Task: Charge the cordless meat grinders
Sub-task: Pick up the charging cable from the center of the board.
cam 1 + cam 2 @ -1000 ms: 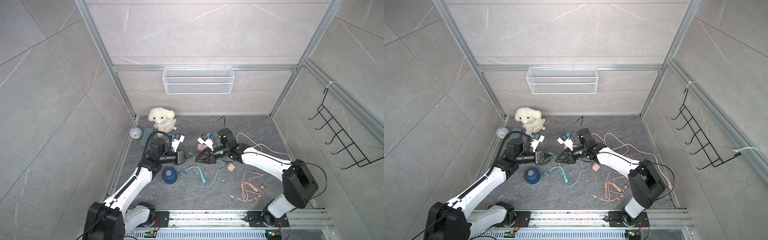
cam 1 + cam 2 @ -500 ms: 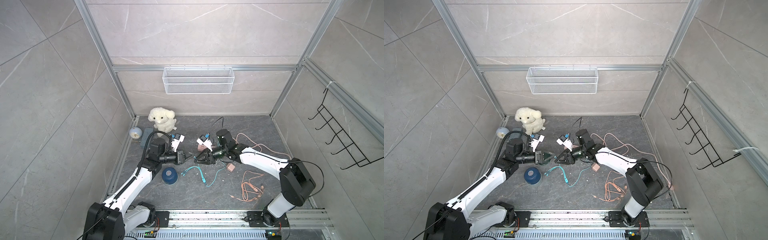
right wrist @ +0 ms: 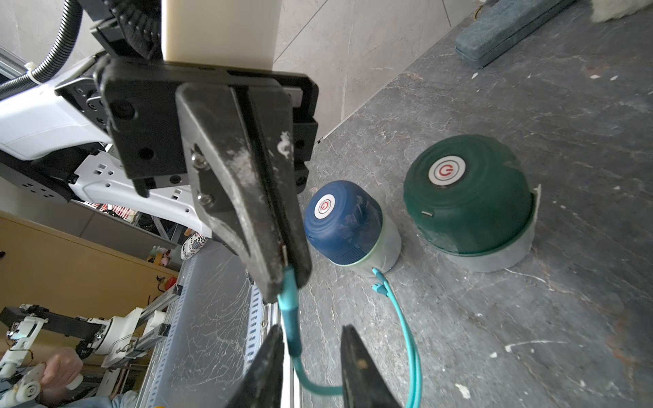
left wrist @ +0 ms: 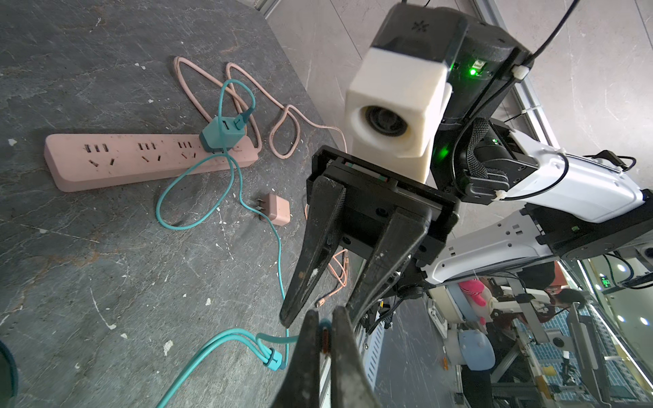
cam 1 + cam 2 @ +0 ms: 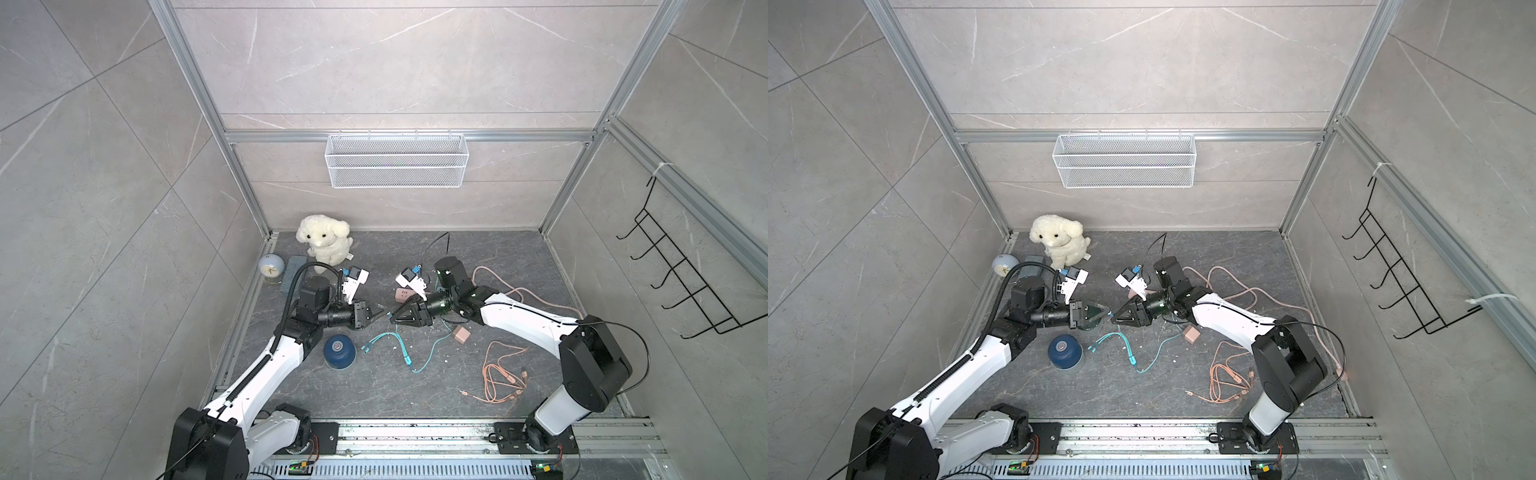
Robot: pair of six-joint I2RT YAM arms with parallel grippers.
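Two grinders stand on the grey floor (image 3: 530, 335), neither plugged in. The dark green grinder (image 3: 466, 197) is upright, power button up, with a small metal socket (image 3: 426, 213) on its flank, probably the charge port. The dark blue grinder (image 3: 344, 226) sits just beside the green one, not touching. The left gripper (image 3: 286, 279) hangs just beside the green grinder and above floor level, jaws pressed together on the metal tip of the teal plug (image 3: 291, 318). The right gripper (image 3: 312, 333) meets it tip to tip, jaws apart, straddling the plug's sleeve without pinching it. The teal cable (image 4: 280, 261) runs away from the green grinder to a teal adapter (image 4: 222, 139) seated in the pink power strip (image 4: 141, 160), well apart from the grinder. Spare teal ends lie on the floor near the green grinder, beside the blue one. Judgement: this is a hand-over of the plug. The right gripper should close squarely on the sleeve and leave the metal tip fully exposed. The left gripper should let go only after that hold is firm. Keep the tip's flat side matched to the green grinder's socket and keep slack in the cable, or the plug may twist and miss.
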